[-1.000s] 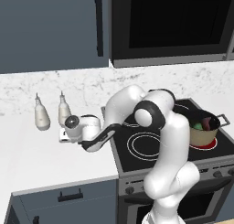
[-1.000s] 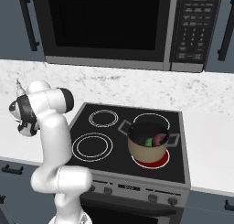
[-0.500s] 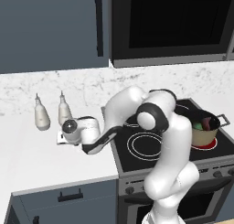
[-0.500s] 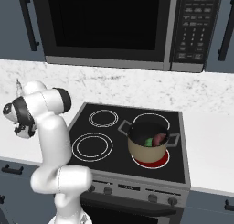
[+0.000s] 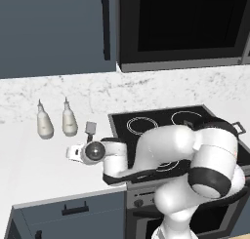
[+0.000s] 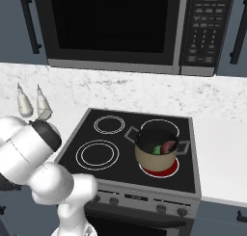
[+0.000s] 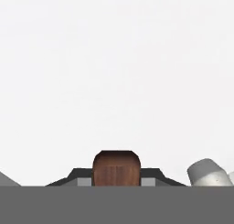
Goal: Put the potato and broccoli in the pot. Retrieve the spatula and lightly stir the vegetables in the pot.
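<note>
Left base view shows a white marble surface point(image 5: 29, 165) beside a black cooktop point(image 5: 161, 123), with a dark microwave point(image 5: 180, 28) mounted above. The robot's white arm bends low over the surface, left of the cooktop. Its tool point(image 5: 74, 152) points down at the counter, in front of two white pointed-tip bottles point(image 5: 45, 124) standing near the wall. A square silver-grey spatula point(image 5: 90, 128) blade shows just right of the bottles, beyond the arm's wrist.

Right base view shows the tan pot point(image 6: 155, 153) sitting on the front right burner, which glows red beneath it. Inside the pot lie the green broccoli point(image 6: 157, 150) and the reddish-brown potato point(image 6: 168, 146), side by side and touching.

Hand view shows the tool point(image 7: 116, 179) pressed together on the spatula's reddish-brown handle point(image 7: 116, 169), whose end rises between the dark fingertips point(image 7: 77, 176). Plain white surface lies behind it. A rounded grey-white shape sits at the lower right, too cropped to identify.
</note>
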